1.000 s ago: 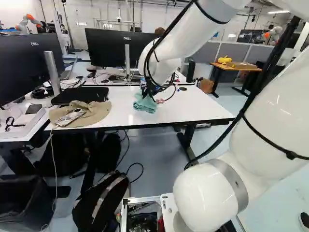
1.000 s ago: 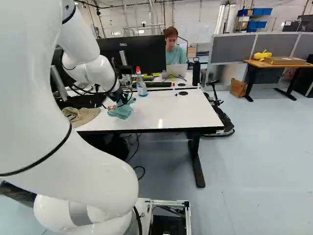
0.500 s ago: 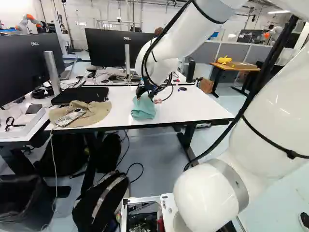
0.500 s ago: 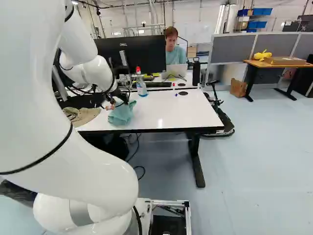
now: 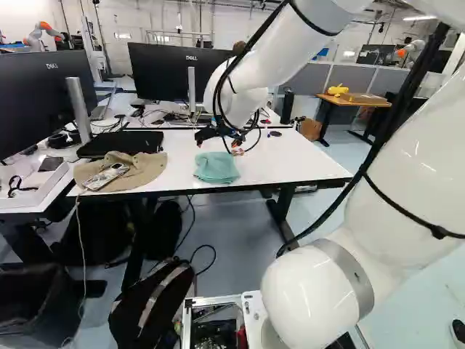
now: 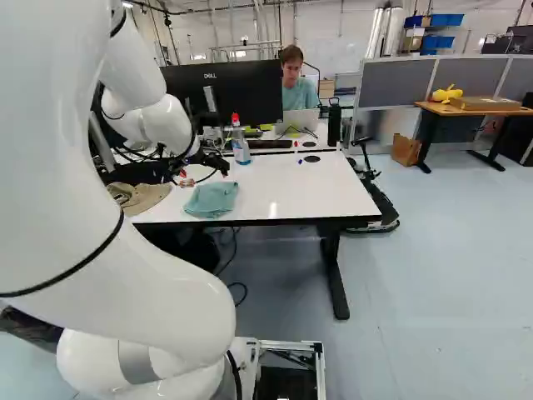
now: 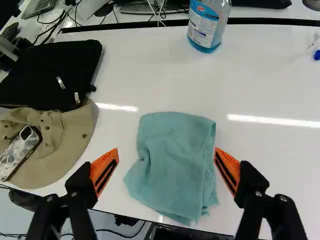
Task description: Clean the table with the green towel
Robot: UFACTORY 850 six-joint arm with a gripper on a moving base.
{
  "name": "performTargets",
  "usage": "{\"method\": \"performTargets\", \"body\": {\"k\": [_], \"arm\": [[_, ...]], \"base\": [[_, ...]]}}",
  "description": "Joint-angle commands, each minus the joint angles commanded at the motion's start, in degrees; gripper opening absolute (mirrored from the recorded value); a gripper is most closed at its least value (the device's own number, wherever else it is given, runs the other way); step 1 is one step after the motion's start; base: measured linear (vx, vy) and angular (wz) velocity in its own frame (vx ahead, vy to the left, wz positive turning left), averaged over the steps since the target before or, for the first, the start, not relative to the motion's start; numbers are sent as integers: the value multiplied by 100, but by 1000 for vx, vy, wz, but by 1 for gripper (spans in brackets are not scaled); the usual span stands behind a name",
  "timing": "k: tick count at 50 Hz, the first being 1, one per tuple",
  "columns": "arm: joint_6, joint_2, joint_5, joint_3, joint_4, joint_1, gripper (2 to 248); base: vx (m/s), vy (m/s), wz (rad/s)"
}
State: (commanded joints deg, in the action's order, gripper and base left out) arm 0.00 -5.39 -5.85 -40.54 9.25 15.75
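In the left base view my gripper point(image 5: 220, 138) is above the white table point(image 5: 290, 163), just over the green towel point(image 5: 216, 168). In the wrist view the gripper point(image 7: 167, 167) stands wide open, one orange-padded finger on either side of the towel point(image 7: 175, 165), with white surface showing between pads and cloth. The towel lies loosely folded near the table's front edge, its layers uneven. The right base view shows it point(image 6: 211, 199) resting flat, apart from the gripper.
A spray bottle point(image 7: 207, 25) with blue liquid stands beyond the towel. A beige hat point(image 7: 60, 142) bearing a phone point(image 7: 19, 152) and a black case point(image 7: 55, 75) lie beside it. Behind are monitors point(image 5: 163, 73). Another robot point(image 5: 43, 35) stands far back.
The gripper was on the bunched towel, dragged and lifted it towards the front edge, then opened and let go. Now the towel lies flatter on the table. The base has not moved.
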Motion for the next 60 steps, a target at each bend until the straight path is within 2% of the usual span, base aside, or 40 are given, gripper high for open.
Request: {"method": "performTargets", "body": {"k": [6, 14, 20, 60], "arm": [[0, -94, 0, 16, 0, -22, 247], [0, -277, 0, 76, 0, -150, 247], [0, -422, 0, 125, 0, -269, 247], [0, -648, 0, 329, 0, -1127, 247]], "base": [[0, 0, 0], [0, 0, 0], [0, 0, 0], [0, 0, 0]]}}
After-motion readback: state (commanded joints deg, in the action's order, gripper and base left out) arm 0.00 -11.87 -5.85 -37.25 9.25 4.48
